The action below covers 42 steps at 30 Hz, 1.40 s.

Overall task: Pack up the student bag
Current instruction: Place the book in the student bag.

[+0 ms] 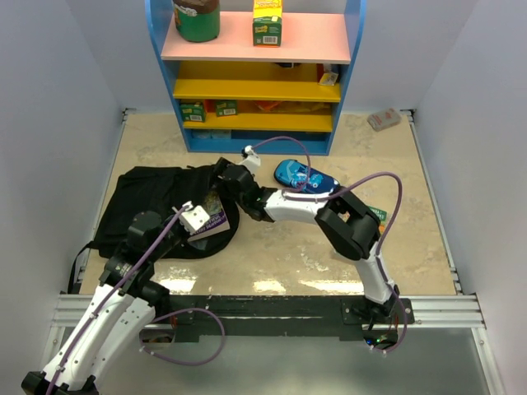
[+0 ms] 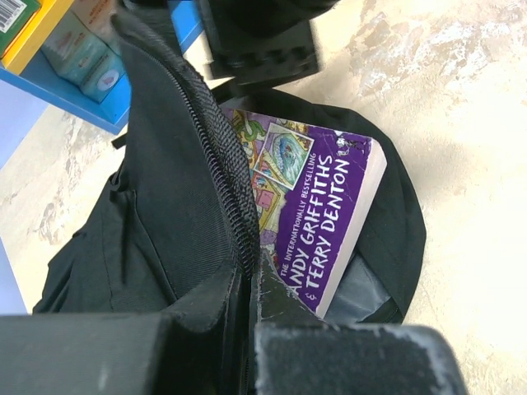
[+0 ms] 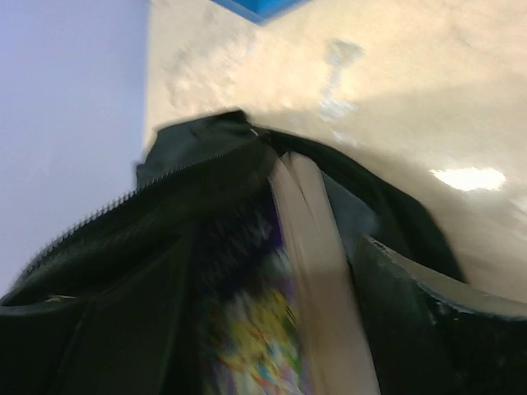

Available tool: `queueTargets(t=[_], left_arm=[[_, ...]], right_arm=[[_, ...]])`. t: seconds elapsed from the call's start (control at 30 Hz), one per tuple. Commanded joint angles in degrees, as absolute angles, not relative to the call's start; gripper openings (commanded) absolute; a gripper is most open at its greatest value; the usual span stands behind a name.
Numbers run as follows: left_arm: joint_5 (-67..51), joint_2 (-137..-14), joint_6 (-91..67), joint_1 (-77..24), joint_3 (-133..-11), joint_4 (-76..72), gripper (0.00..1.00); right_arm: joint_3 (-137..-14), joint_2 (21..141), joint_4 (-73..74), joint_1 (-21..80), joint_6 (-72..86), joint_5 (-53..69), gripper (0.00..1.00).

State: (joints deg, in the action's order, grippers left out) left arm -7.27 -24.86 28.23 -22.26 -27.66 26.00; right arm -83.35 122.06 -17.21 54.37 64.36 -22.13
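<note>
The student bag (image 1: pixel 148 197) is a black backpack lying on the left of the table, its mouth open toward the middle. My left gripper (image 1: pixel 193 214) is shut on the bag's zipper edge (image 2: pixel 235 189), holding the flap up. A purple book (image 2: pixel 329 214) lies half inside the mouth, page edge outward. My right gripper (image 1: pixel 224 177) hovers at the mouth just above the book (image 3: pixel 313 271). Its jaws stand wide apart, with one finger (image 3: pixel 428 329) off to the right of the book's page edge. That view is blurred, and the other finger is lost against the dark bag (image 3: pixel 165 247).
A blue patterned pencil case (image 1: pixel 303 177) lies behind the right arm. A blue shelf unit (image 1: pixel 255 123) with boxes and a jar stands at the back. A small packet (image 1: pixel 383 119) sits at the back right. Something green (image 1: pixel 377 216) shows beside the right elbow.
</note>
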Motion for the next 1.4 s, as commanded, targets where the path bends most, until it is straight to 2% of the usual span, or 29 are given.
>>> queueTargets(t=[0.0, 0.07, 0.17, 0.27, 0.3, 0.37, 0.53, 0.7, 0.8, 1.23, 1.27, 1.37], left_arm=[[-9.41, -20.13, 29.09, -22.24, -29.88, 23.29, 0.0], [-9.23, -20.13, 29.0, -22.24, -29.79, 23.29, 0.0], [-8.44, -20.3, 29.09, -22.24, -29.88, 22.94, 0.0], [-8.26, -20.65, 28.92, -22.24, -30.23, 22.68, 0.0], [-8.26, -20.83, 28.92, -22.24, -30.23, 22.68, 0.0], [-8.26, -21.18, 28.83, -22.24, -30.5, 22.68, 0.0], [-8.09, -21.88, 28.91, -22.24, -31.2, 22.68, 0.0], [-8.26, -21.97, 28.92, -22.24, -31.03, 22.33, 0.0], [-8.35, -22.06, 28.74, -22.24, -30.94, 22.06, 0.0], [-8.35, -22.15, 29.09, -22.24, -31.73, 22.06, 0.0], [-8.26, -22.06, 29.18, -22.24, -31.82, 22.06, 0.0], [-8.17, -21.62, 29.79, -22.24, -31.64, 22.5, 0.0]], right_arm=[[-77.53, 114.89, -11.08, 54.58, 57.15, -20.66, 0.88], [-73.33, 111.11, -9.94, 54.58, 56.08, -20.48, 0.88], [-65.43, 106.09, -13.78, 54.58, 54.58, -18.64, 0.77], [-59.88, 103.63, -17.65, 54.58, 54.75, -15.48, 0.58], [-59.16, 103.45, -18.8, 54.58, 54.49, -14.25, 0.48], [-57.67, 103.88, -23.17, 54.67, 53.97, -9.51, 0.45], [-57.13, 105.9, -30.58, 54.84, 52.73, -0.1, 0.37], [-59.14, 107.75, -32.52, 55.55, 53.44, 3.34, 0.1], [-62.13, 109.24, -31.73, 56.69, 54.31, 4.65, 0.0], [-89.8, 123.13, -17.86, 61.44, 53.88, 4.83, 0.02], [-89.91, 122.44, -14.36, 61.35, 52.57, 4.22, 0.08], [-84.57, 118.49, -13.1, 60.56, 50.81, -0.33, 0.11]])
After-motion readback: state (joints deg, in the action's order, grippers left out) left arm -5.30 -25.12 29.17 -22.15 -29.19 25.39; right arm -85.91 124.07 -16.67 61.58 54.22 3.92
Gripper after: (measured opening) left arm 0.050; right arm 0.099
